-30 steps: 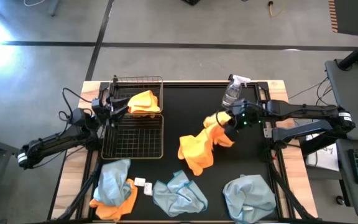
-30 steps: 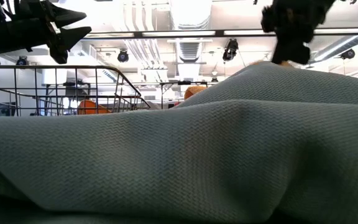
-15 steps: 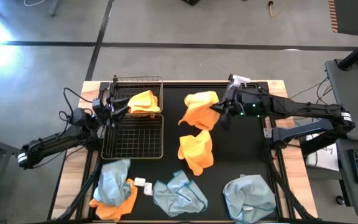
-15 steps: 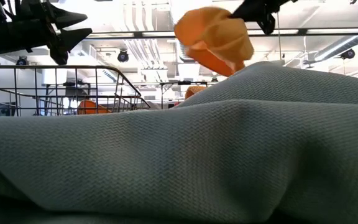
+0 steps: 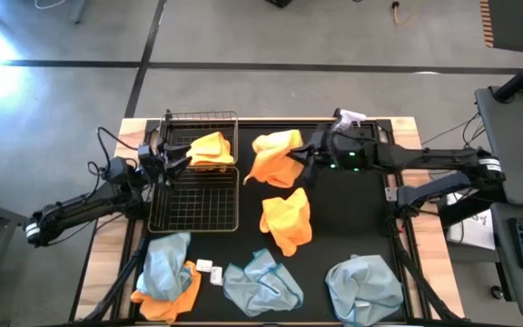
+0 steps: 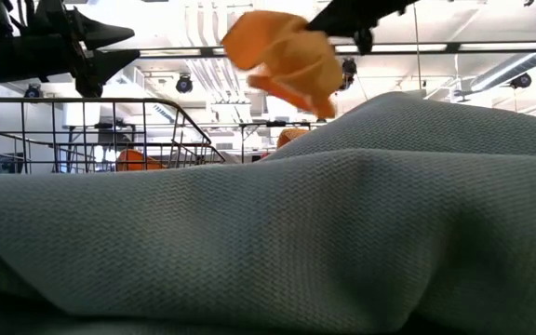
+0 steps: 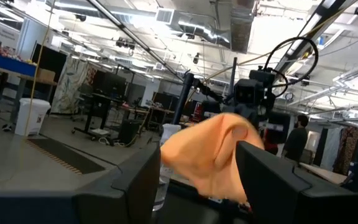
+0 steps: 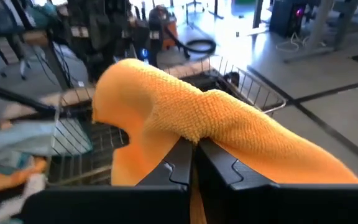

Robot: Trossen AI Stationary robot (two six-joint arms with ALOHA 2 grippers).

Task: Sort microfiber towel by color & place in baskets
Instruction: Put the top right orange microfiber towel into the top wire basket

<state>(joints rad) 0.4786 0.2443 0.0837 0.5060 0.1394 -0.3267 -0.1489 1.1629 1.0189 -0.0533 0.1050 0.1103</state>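
My right gripper (image 5: 305, 159) is shut on an orange-yellow towel (image 5: 273, 156), held in the air over the table's far middle, right of the baskets; it also shows in the low view (image 6: 282, 54). A second orange towel (image 5: 287, 221) lies crumpled on the table. A third lies in the far basket (image 5: 210, 148); the near basket (image 5: 193, 202) holds nothing. My left gripper (image 5: 172, 156) is open and hovers over the baskets. Pale blue-grey towels (image 5: 163, 263) (image 5: 261, 282) (image 5: 363, 286) lie crumpled along the near edge. My right gripper pinches a raised fold of the orange towel (image 8: 194, 129) between its two fingers, coming level from the table's right. The towel drapes slack to both sides of the fingers and hangs clear of the table.
A clear spray bottle (image 5: 345, 118) stands at the far edge, partly behind my right arm. Another orange towel (image 5: 166, 302) lies under the near-left blue-grey one. A small white object (image 5: 209, 269) lies near the front. A blue-grey towel (image 6: 342, 233) fills the low view's foreground.
My right gripper has pulled one orange towel up off the orange heap, lifted it clear, and carried it toward the table's far edge and then left toward the baskets. The other orange towel has stayed on the table.
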